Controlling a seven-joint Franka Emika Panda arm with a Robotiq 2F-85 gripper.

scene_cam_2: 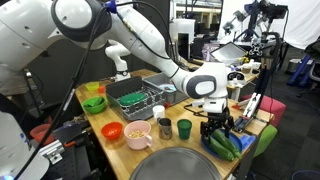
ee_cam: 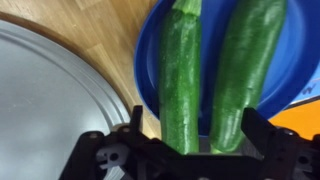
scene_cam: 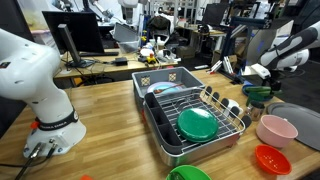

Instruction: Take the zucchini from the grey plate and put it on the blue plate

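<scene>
Two green zucchinis lie side by side on the blue plate, one on the left and one on the right. My gripper is open just above them, one finger outside each zucchini. I cannot tell if a finger touches either. The grey plate is bare beside the blue plate. In an exterior view the gripper hangs over the blue plate with the zucchinis, and the grey plate lies in front.
A pink bowl with beige contents, two cups and an orange bowl stand by the grey plate. A dish rack holds a bright green plate. A pink bowl and a red bowl sit nearby.
</scene>
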